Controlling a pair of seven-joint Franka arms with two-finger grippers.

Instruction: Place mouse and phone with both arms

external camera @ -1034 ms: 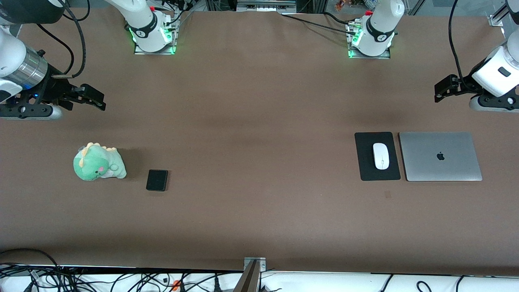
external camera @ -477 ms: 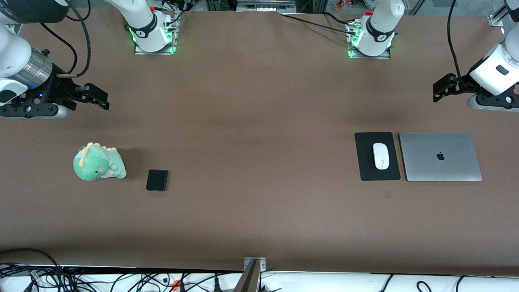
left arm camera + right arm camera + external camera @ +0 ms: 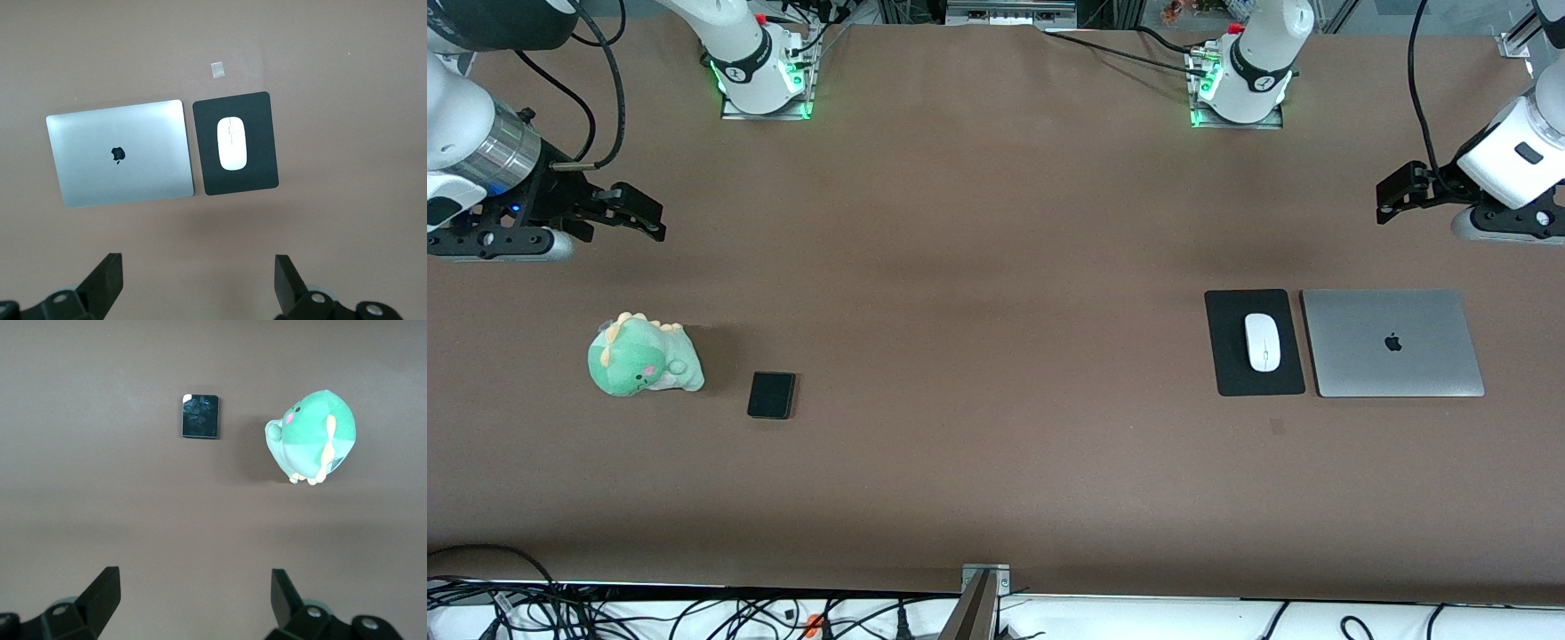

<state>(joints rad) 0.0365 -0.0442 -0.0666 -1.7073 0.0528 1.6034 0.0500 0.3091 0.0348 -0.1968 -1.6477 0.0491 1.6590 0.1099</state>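
The right gripper point(image 3: 636, 218), black and two-fingered, hangs with its jaws spread apart and nothing between them, over bare brown table point(image 3: 996, 267) at the right arm's end; in its wrist view the two black fingers point(image 3: 100, 593) stand wide apart at the frame's edge. The left gripper point(image 3: 1392, 196), the same black two-fingered kind, is likewise up in the air with its jaws apart and empty, over bare table at the left arm's end, farther from the front camera than the laptop. Two white jointed arms with black joint bands carry these grippers, one from each base. One phone point(image 3: 771, 395), a small flat black rounded-corner rectangle with a glossy face, lies flat on the table toward the right arm's end, nearer to the front camera than the right gripper's spot. Just beside it, apart from it, sits one green plush dinosaur toy point(image 3: 643, 357) with cream spikes and a pink cheek. Toward the left arm's end lies one matte black rectangular mouse pad point(image 3: 1232, 373), and on it rests one small glossy white oval mouse point(image 3: 1262, 341), lengthwise along the pad. One closed silver laptop point(image 3: 1392, 343) with a dark logo lies just beside the pad, edges nearly touching. A small pale square mark point(image 3: 217, 69) shows on the table near the pad.
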